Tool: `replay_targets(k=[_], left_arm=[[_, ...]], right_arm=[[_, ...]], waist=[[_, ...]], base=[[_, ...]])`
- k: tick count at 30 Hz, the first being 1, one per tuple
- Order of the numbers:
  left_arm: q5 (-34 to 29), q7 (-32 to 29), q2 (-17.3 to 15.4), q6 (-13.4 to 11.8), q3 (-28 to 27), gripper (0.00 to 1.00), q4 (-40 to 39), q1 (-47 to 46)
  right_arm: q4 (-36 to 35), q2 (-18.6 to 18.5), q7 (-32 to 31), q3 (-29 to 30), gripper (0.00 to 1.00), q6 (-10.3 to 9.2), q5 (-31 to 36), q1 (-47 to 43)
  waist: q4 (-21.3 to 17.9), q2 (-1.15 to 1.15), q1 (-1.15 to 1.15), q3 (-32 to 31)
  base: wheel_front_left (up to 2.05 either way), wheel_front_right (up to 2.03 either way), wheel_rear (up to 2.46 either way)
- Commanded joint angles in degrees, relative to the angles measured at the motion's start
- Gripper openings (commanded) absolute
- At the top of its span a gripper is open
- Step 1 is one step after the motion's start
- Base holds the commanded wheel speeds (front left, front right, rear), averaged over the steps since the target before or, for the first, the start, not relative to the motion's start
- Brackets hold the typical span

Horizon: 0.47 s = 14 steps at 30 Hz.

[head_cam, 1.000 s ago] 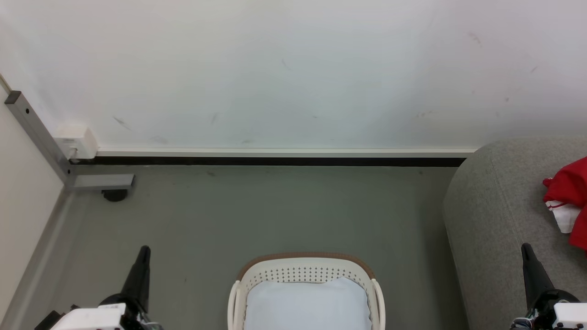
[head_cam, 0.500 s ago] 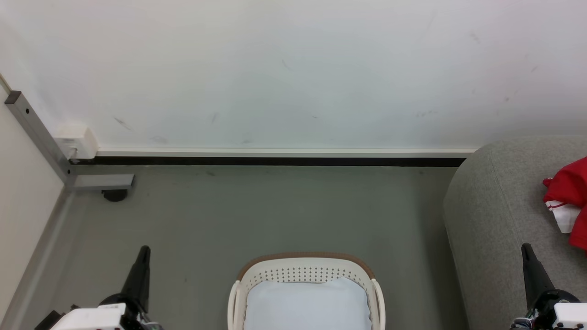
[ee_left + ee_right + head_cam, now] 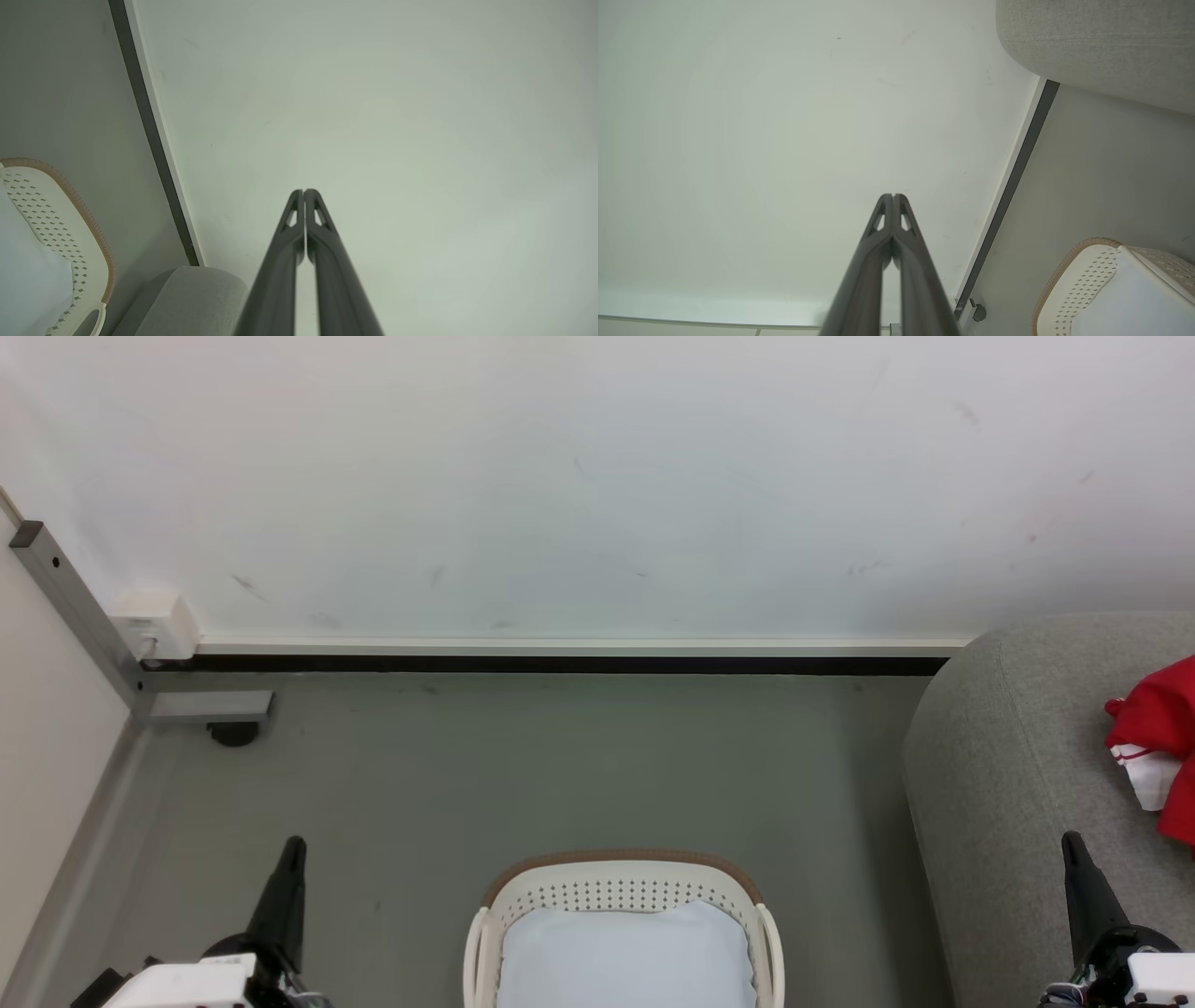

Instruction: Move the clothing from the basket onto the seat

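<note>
The left gripper [image 3: 303, 192] is clenched on nothing. In its wrist view the two long, smooth, dark fingers taper and meet along their length, tips touching, and each has a small slot-shaped opening near the tip. The right gripper [image 3: 893, 196] is closed the same way, empty, tips pressed together. Both point toward a matt white wall [image 3: 597, 476] with faint scuffs.

The basket [image 3: 618, 889] sits on the smooth grey-green floor [image 3: 523, 765] between the two grippers, to the right of the left one and to the left of the right one, apart from both. It is oval white plastic. Rows of small holes pierce its wall, its rim is a ribbed tan-brown band, and looped white handles sit at its sides. Inside lies a flat, smooth, pale bluish-white liner cloth [image 3: 625, 952] with soft corners.

The clothing [image 3: 1160, 723] lies on the seat [image 3: 1008, 775], ahead of the right gripper and further to its right, apart from its fingers. It is a crumpled heap of bright red soft fabric with a white panel and thin striped trim, cut off by the edge of the head view. The seat is a large light grey sofa of coarse woven fabric with a rounded corner and a stitched seam. In the head view the right gripper shows against its near part; whether they touch cannot be told.

A black skirting strip [image 3: 560, 665] runs ahead of both grippers. Ahead and to the left of the left gripper stands a square grey metal bar [image 3: 84, 616] with a small white plastic box [image 3: 154, 623] beside it.
</note>
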<state>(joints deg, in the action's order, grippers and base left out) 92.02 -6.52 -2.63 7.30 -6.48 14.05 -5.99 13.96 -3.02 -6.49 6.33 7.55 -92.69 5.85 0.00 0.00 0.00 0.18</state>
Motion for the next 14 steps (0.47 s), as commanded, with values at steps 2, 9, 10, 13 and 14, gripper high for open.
replay_targets(k=[2,9,10,13,14], left_arm=[[0.7,-0.2,-0.5,0.4,-0.2,0.00,0.0,-0.5],[0.7,-0.2,-0.5,0.4,-0.2,0.00,0.0,-0.5],[0.7,-0.2,-0.5,0.4,-0.2,0.00,0.0,-0.5],[0.7,-0.2,-0.5,0.4,-0.2,0.00,0.0,-0.5],[0.7,-0.2,-0.5,0.4,-0.2,0.00,0.0,-0.5]], right_arm=[[0.2,0.1,-0.1,0.3,0.00,-0.12,0.3,0.7],[0.2,0.1,-0.1,0.3,0.00,-0.12,0.4,0.7],[0.2,0.1,-0.1,0.3,0.00,-0.12,0.4,0.7],[0.2,0.1,-0.1,0.3,0.00,-0.12,0.4,0.7],[0.2,0.1,-0.1,0.3,0.00,-0.12,0.4,0.7]], waist=[[0.0,0.00,0.00,0.0],[0.0,0.00,0.00,0.0],[0.0,0.00,0.00,0.0],[0.0,0.00,0.00,0.0],[0.0,0.00,0.00,0.0]], base=[[0.00,0.00,0.00],[0.00,0.00,0.00],[0.00,0.00,0.00],[0.00,0.00,0.00],[0.00,0.00,0.00]])
